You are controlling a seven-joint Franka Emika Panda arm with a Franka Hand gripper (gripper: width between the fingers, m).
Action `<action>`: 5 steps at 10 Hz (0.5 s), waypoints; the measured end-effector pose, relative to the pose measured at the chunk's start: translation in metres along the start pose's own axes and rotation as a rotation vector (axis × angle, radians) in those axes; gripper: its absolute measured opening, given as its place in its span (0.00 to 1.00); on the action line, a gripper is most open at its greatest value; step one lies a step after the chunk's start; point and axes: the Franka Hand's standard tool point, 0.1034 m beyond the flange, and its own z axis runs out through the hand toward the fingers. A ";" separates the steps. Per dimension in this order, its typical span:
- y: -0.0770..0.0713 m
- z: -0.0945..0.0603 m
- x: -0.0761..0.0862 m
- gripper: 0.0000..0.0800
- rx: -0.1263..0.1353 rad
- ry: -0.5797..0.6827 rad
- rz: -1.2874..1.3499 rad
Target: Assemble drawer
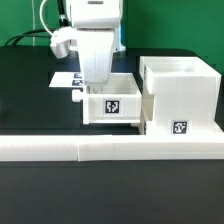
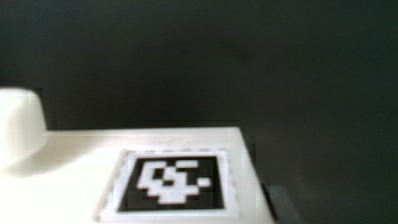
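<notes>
Just over the dark surface (image 1: 25, 90), a white drawer tray (image 1: 112, 103) is just beside the tall casing (image 1: 180, 92), which is against the white border rail (image 1: 70, 150). Above the tray, the claw (image 1: 97, 80) is reaching down; whether it is spread or pinching cannot be told.

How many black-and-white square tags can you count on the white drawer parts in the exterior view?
More than 2: one on the tray's front face, one low on the casing's front, and some on the casing's left side. Others may be hidden behind the arm or on unseen faces.
</notes>
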 end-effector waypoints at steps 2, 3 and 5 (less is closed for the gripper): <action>0.000 0.001 0.000 0.05 0.001 0.000 0.001; 0.000 0.001 0.000 0.05 0.001 0.000 0.001; 0.003 -0.003 0.004 0.05 0.004 0.000 -0.001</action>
